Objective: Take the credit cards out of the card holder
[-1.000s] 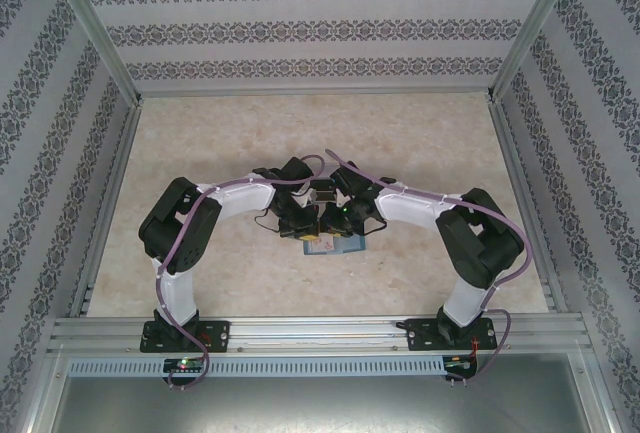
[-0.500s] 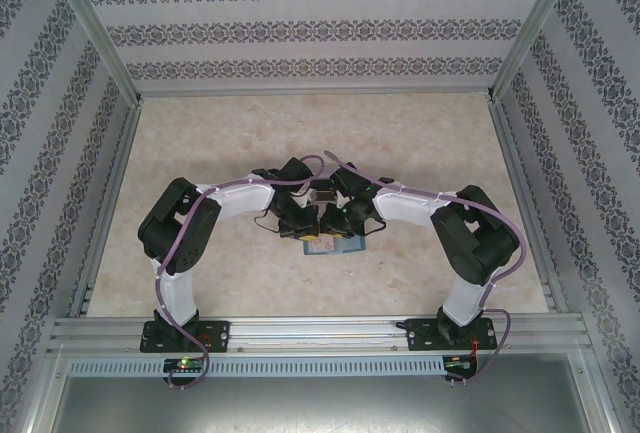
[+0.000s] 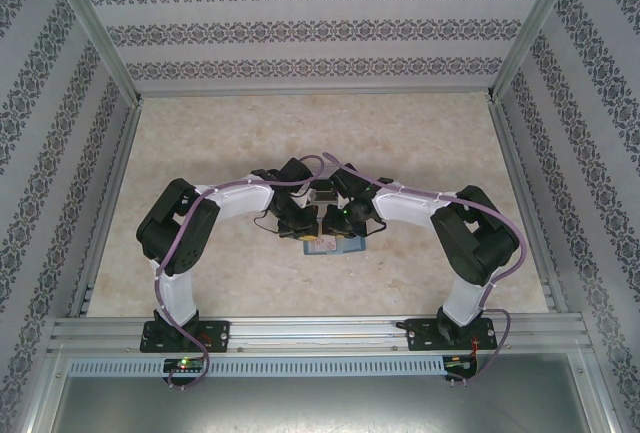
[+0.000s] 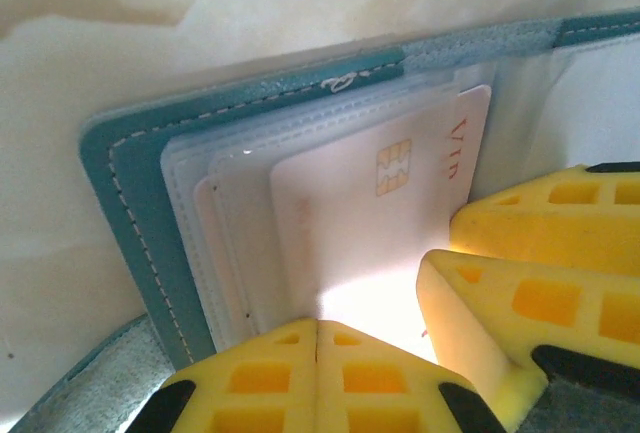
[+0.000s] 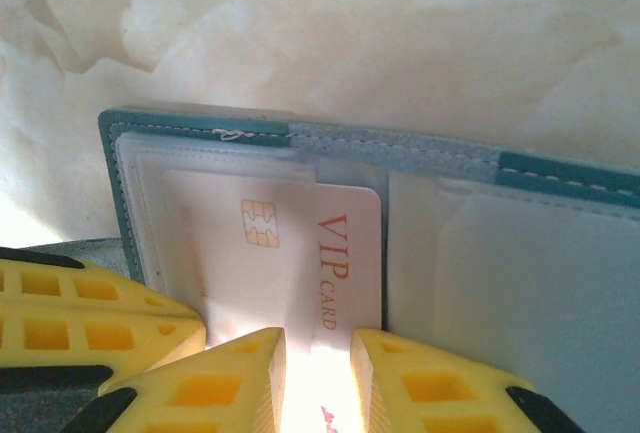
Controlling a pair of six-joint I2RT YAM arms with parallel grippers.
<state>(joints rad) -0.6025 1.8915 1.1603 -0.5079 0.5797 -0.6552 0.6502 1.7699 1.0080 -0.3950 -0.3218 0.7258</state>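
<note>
Though both arms have barely shifted in the last second | left gripper (image 4: 318,368) shut, seemingly pinning the flat teal bifold card holder (image 5: 200,125) open | right gripper (image 5: 318,363) narrowly parted, tips on the pale VIP credit card (image 5: 300,243), partly under its clear sleeve (image 5: 145,193) | extraction hardly begun

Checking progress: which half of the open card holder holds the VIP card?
The card holder's left half in the right wrist view: the VIP card sticks out of its clear sleeves. The other half shows no card.
</note>
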